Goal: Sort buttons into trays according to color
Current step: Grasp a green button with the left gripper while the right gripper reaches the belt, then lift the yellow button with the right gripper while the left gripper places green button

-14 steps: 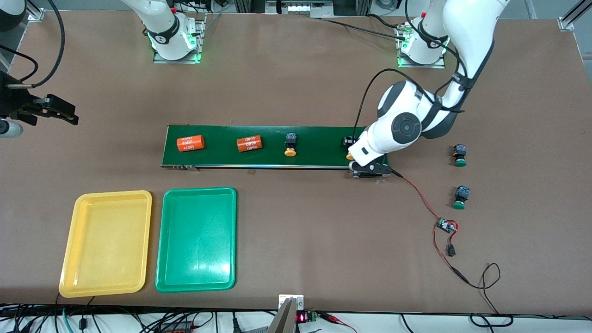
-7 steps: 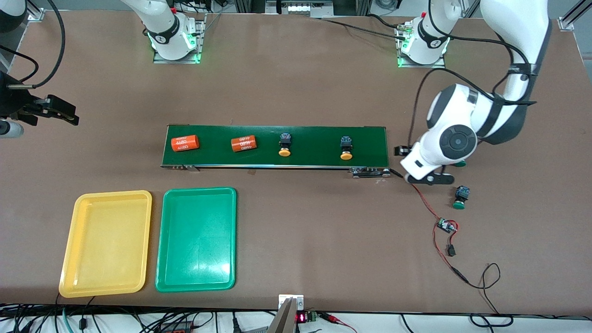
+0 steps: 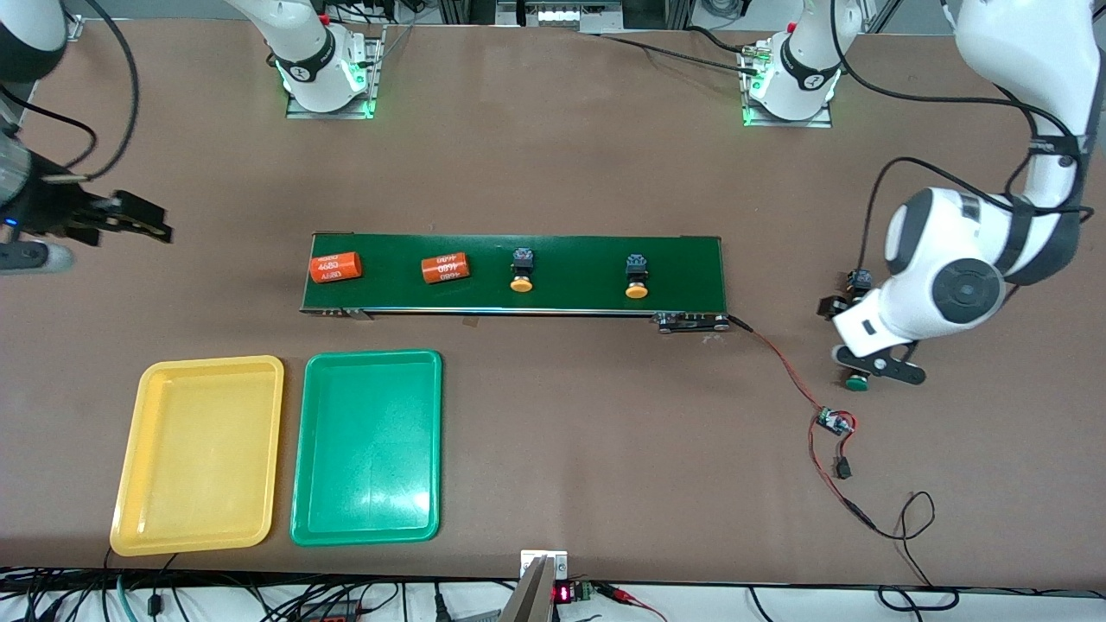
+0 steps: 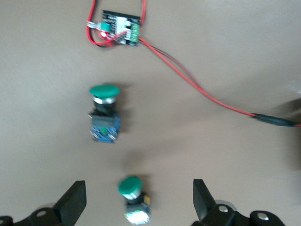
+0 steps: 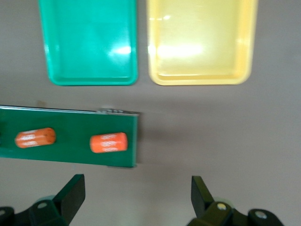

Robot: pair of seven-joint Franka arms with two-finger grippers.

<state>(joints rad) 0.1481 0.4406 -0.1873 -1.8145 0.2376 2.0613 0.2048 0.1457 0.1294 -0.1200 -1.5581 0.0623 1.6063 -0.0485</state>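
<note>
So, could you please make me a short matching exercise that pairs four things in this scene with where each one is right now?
Things:
1. yellow-capped buttons
2. green-capped buttons
3. left gripper
4. right gripper

Places:
A. on the bare table past the belt's end, toward the left arm's end
B. over the bare table by the conveyor belt's end with the orange cylinders
C. on the conveyor belt
D. over the two green-capped buttons

Pairs: 1-C, 2-A, 3-D, 4-B

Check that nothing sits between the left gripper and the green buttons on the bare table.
Nothing visible does. The left gripper, open, hangs right over the two green buttons; the nearer-base one lies between its fingers. The small circuit board and its red wires lie off to one side.
</note>
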